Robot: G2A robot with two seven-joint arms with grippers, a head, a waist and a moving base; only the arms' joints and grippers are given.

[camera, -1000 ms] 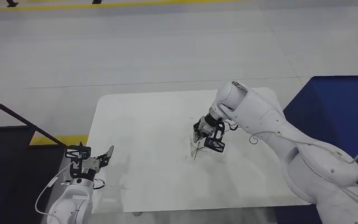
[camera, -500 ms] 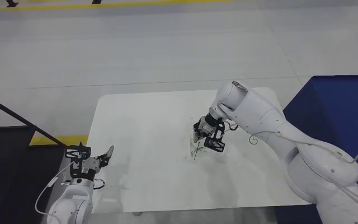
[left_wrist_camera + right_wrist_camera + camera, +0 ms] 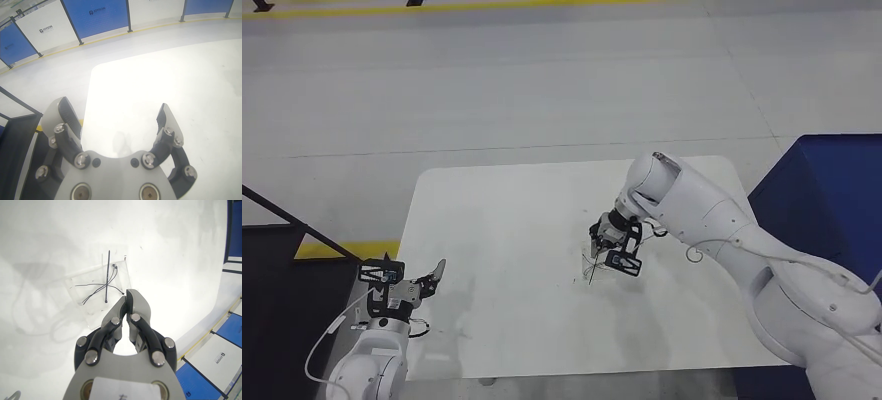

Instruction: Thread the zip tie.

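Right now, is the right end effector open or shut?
Shut. The right end effector is closed tip to tip, with no gap. Whether it pinches the thin zip tie ending beside its tips, I cannot tell.

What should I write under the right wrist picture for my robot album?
The shut right gripper is next to black zip ties lying crossed on a clear tray on the white table.

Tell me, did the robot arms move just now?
Only a little. The right gripper crept slightly toward the robot's side of the table, beside the zip ties on the clear tray, and picked up nothing. The left gripper stayed open at the table's corner, and the zip ties kept their places.
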